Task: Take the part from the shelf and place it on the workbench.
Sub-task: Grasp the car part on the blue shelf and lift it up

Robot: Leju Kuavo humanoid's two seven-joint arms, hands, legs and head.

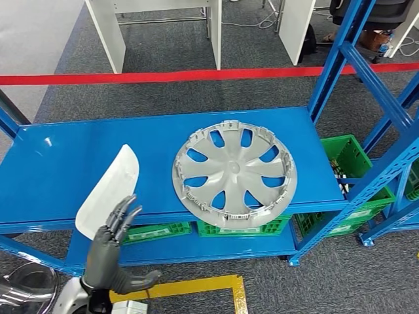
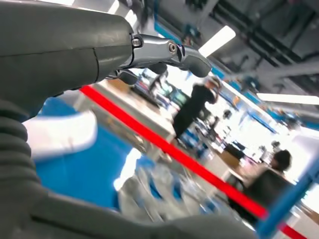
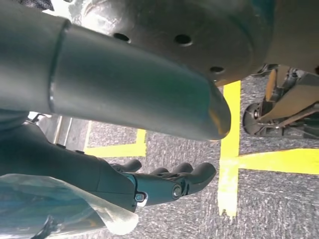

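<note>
- Your left hand (image 1: 111, 245) is raised at the lower left of the head view, just short of the front edge of the blue shelf (image 1: 59, 170); its fingers (image 1: 121, 212) are spread and point up toward the shelf, the thumb sticks out to the side, and it holds nothing.
- The fingertips overlap the near end of a white curved panel (image 1: 111, 186) lying on the shelf (whether they actually touch it, you cannot tell from these pictures).
- The part you are after, the silver wheel cover (image 1: 234, 173), lies flat on the same shelf, to the right of the hand and well apart from it, its near rim hanging slightly over the front edge.
- In the left wrist view the white panel (image 2: 60, 134) shows blurred just past the hand (image 2: 165, 52).
- Your right hand (image 3: 169, 181) hangs low over the grey carpet (image 3: 263, 199) beside the yellow floor tape (image 3: 229, 164); its fingers are lightly curled, a little apart, with nothing in them.
- Green crates (image 1: 353, 157) sit on the lower level under the shelf.
</note>
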